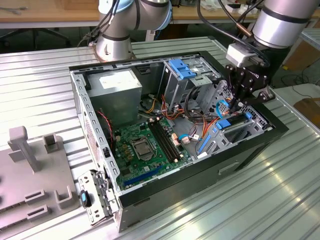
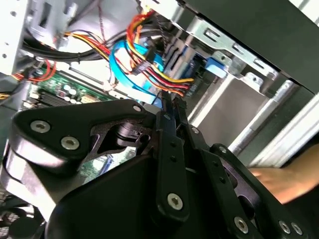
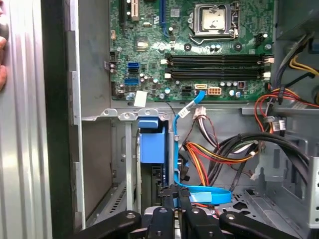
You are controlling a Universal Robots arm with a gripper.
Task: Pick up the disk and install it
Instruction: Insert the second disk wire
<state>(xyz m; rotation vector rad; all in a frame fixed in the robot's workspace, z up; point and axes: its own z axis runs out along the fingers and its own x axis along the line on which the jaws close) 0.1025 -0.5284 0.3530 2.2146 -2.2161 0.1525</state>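
1. Ribbed silver metal table [image 1: 45, 80] under everything; wooden benches behind, second grey arm base [image 1: 114, 42] at the back.
2. Open black tower computer case [image 1: 260, 137] lying on its side, green motherboard [image 1: 145, 145] facing up, grey power-supply box with white sticker [image 1: 117, 90] in the rear corner, silver drive cage with blue plastic latch [image 1: 182, 70] next to it.
3. Black multi-link gripper [image 1: 235, 106] lowered into the case at the exterior view's right, over the drive bay beside the blue SATA ribbon cable [image 1: 220, 107].
4. Jaws drawn narrow, fingers [image 2: 172, 107] nearly together in the second wrist view; whether anything is pinched between them, cannot tell.
5. Dark grey hard drive with blue plastic bracket [image 1: 239, 127] sitting in the bay at the case's front corner, just below the fingertips; seen in the first wrist view as a blue bracket [image 3: 152, 144] in the slot ahead of the gripper.
6. Bundle of red, yellow and black power wires [image 3: 214, 154] lying just beside the bay.
7. Grey plastic fixture tray with upright posts [image 1: 30, 165] on the table at the exterior view's left, well apart from the case.
8. Part of a person's hand [image 2: 289, 179] near the case's outer wall in the second wrist view.
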